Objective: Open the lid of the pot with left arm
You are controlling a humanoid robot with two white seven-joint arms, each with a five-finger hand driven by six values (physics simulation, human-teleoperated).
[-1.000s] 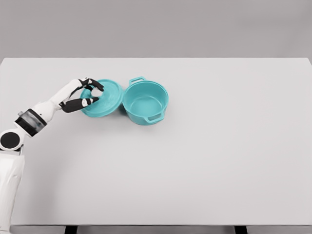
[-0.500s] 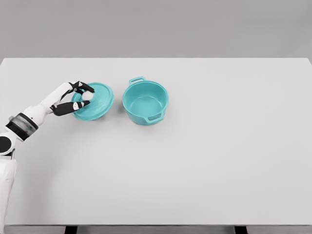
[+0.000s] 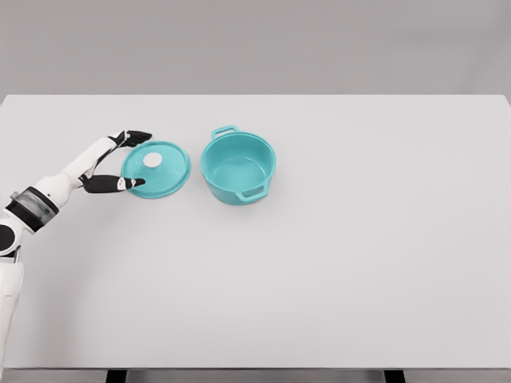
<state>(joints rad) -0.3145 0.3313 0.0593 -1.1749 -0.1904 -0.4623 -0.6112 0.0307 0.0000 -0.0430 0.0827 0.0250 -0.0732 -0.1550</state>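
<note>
lid [image 3: 156, 170]: teal, round, lying flat on the counter, white knob in the middle facing up, off the pot and parked at its 9 o'clock with a small gap between the two

knob [image 3: 152, 161]: small white disc, nothing touching it

pot [image 3: 238, 167]: teal, upright, open top, looks empty inside, one loop handle at about 11 o'clock and the other at about 5 o'clock

left robot hand [image 3: 118, 162]: sitting at the lid's 9 o'clock, spread open and holding nothing; one dark finger stretched past the rim at roughly 10 o'clock, another dark finger with a white tip lying along the rim at roughly 8 o'clock; can't tell if those tips actually touch the rim or just sit beside it

left arm [image 3: 48, 194]: white with a dark band at the wrist, coming in from the lower left edge and angling up toward the lid

counter [image 3: 359, 255]: plain white, wide, pot and lid both up in the left half

backdrop: flat grey wall behind the far edge
</note>
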